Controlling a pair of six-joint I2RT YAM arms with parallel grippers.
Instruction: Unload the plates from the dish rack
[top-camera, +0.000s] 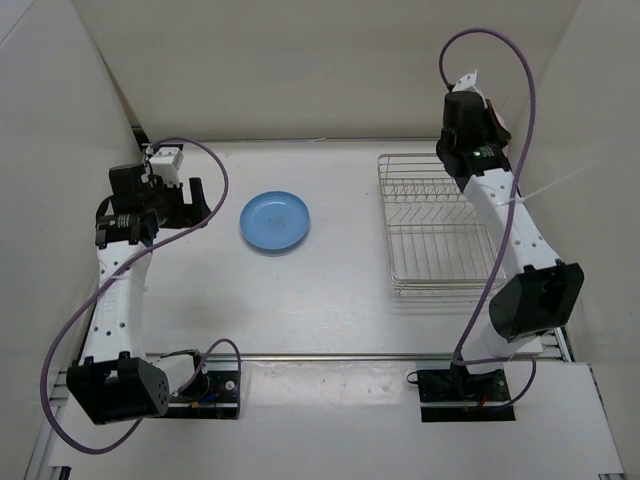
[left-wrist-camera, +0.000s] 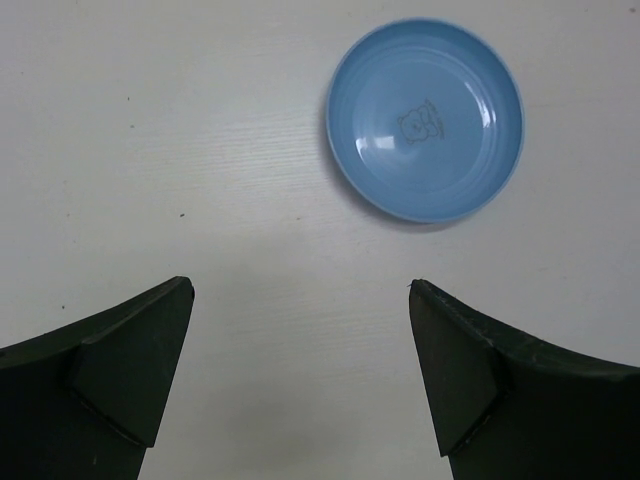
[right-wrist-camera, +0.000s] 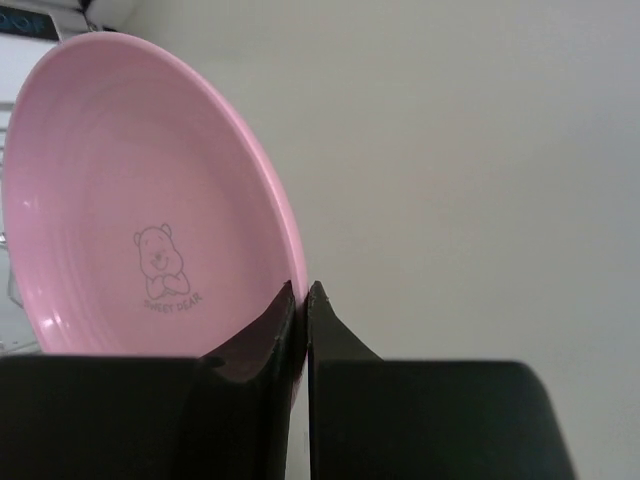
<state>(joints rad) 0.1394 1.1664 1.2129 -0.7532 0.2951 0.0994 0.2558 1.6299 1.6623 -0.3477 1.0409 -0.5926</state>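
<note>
Plate (right-wrist-camera: 150, 200), pink, between right jaws

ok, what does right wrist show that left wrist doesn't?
Right wrist only: the pink plate, its rim pinched in the shut right gripper. Left wrist only: the light blue plate lying flat on the table, beyond the open left gripper and untouched. Shared: no single object; each view shows its own gripper and a bear-printed plate.

The light blue plate (left-wrist-camera: 425, 118) is smooth, glossy plastic with bright highlights. The pink plate (right-wrist-camera: 140, 200) is smooth plastic with a softer sheen. The dish rack (top-camera: 432, 228) is bright silver metal wire. The table (left-wrist-camera: 200, 150) is white, matt and faintly grained.
</note>
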